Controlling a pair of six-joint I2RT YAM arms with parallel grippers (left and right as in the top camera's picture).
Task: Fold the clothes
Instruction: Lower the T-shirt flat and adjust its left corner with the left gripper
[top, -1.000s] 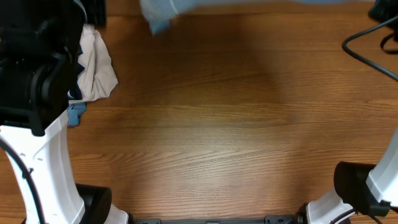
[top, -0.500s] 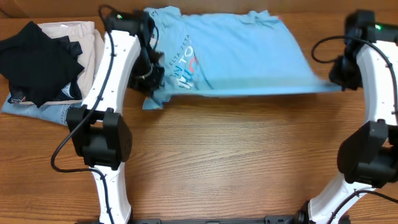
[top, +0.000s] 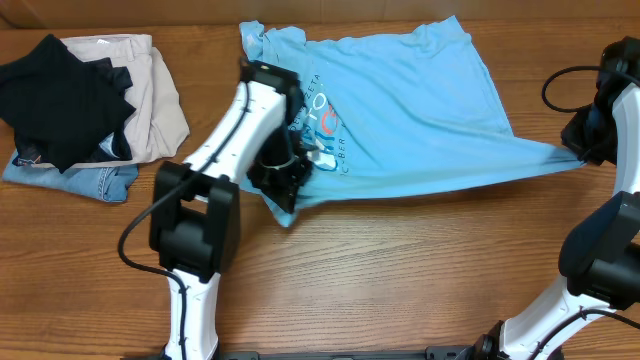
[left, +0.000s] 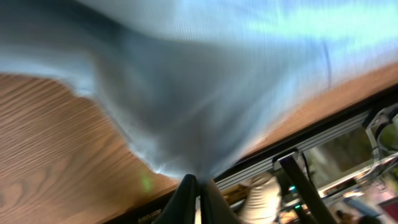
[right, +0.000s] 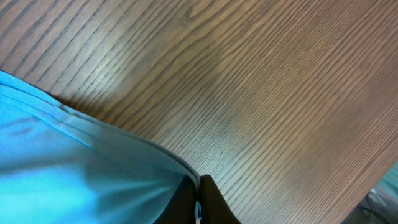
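Stretching across the far half of the wooden table (top: 400, 280) in the overhead view, the sky-blue T-shirt (top: 420, 110) lies partly spread, its white and orange-red lettering facing up toward the table's left-centre and its near hem pulled into a taut line between the two arms. The left gripper (top: 284, 200) hangs near the table's middle, bunching the shirt's lower left corner into a dark fold, while the right gripper (top: 582, 150) sits at the table's right edge with the opposite corner drawn out to a point. At the table's far left corner a black garment (top: 60, 95) rests on beige trousers (top: 155, 95) and blue denim (top: 90, 182), well apart from the shirt. From the left wrist, the left gripper (left: 198, 200) shows its fingers pressed together on a gathered peak of the T-shirt (left: 205, 87), which drapes (rather blurred) over the table (left: 43, 155) beneath. From the right wrist, the right gripper (right: 198, 202) has its fingers closed tight on the stitched hem of the T-shirt (right: 62, 177), the cloth fanning out leftward just above the bare grain of the table (right: 267, 81).
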